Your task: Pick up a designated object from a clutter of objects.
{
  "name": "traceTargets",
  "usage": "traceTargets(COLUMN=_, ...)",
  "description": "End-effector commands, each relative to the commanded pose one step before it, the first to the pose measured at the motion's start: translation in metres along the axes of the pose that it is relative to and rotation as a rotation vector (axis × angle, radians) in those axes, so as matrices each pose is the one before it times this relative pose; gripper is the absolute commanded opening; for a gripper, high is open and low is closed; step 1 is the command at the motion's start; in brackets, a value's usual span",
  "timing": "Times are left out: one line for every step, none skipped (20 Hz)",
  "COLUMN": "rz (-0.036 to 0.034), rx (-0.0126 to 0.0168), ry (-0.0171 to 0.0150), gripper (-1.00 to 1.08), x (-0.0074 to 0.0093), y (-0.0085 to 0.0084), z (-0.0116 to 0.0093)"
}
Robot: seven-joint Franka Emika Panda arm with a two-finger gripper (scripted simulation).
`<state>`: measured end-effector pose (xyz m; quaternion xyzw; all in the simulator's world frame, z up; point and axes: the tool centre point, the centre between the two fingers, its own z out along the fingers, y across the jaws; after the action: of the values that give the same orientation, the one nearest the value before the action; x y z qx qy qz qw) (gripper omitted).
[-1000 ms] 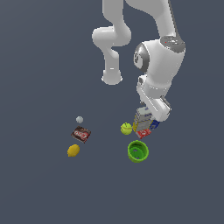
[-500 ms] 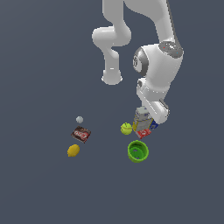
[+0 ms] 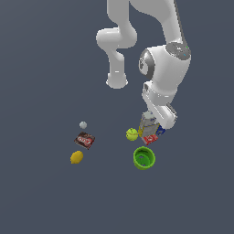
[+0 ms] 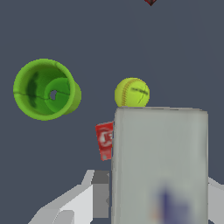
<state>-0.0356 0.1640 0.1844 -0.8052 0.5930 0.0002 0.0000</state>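
The designated object, a tall grey-white carton box (image 3: 148,122), stands in the clutter of objects under the arm's hand. In the wrist view the box (image 4: 159,162) fills the space between my fingers. My gripper (image 4: 159,194) straddles it, with one finger (image 4: 101,194) flush against one side and the other finger (image 4: 214,186) against the opposite side. In the exterior view my gripper (image 3: 152,120) is down over the box's top. The box still looks to be resting on the floor.
A yellow-green ball (image 3: 132,134) and a small red packet (image 3: 149,138) sit right by the box, with a blue can (image 3: 161,130) behind it. A green cup (image 3: 144,158) stands upright nearby. Farther off are a lemon (image 3: 77,157), a brown packet (image 3: 85,140) and a tiny grey ball (image 3: 83,124).
The hand has settled slightly lower over the box. The box and the other items have not moved.
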Motion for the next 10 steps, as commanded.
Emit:
traceTargets(rz=0.00056, rx=0.00087, ry=0.00008, gripper=-1.00, x=0.00412, y=-0.00059, z=-0.00464)
traceTargets(rz=-0.00017, rx=0.00027, ry=-0.00061, gripper=-1.00, x=0.00260, y=-0.00019, z=-0.00304)
traceTargets(rz=0.00000, rx=0.00000, ry=0.00000, gripper=-1.00, x=0.00304, y=-0.00028, z=-0.00341)
traceTargets(rz=0.00000, rx=0.00000, ry=0.00000, gripper=-1.00, x=0.00350, y=-0.00032, z=-0.00392)
traceTargets(rz=-0.00023, rx=0.00003, ry=-0.00065, gripper=-1.00, x=0.00395, y=-0.00036, z=-0.00444)
traceTargets(rz=0.00000, rx=0.00000, ry=0.00000, gripper=-1.00, x=0.00439, y=-0.00041, z=-0.00493)
traceTargets(rz=0.00000, rx=0.00000, ry=0.00000, gripper=-1.00, x=0.00483, y=-0.00045, z=-0.00542)
traceTargets(rz=-0.00023, rx=0.00010, ry=-0.00064, gripper=-1.00, x=0.00528, y=-0.00048, z=-0.00595)
traceTargets(rz=0.00000, rx=0.00000, ry=0.00000, gripper=-1.00, x=0.00570, y=-0.00054, z=-0.00640)
traceTargets(rz=0.00000, rx=0.00000, ry=0.00000, gripper=-1.00, x=0.00613, y=-0.00058, z=-0.00688)
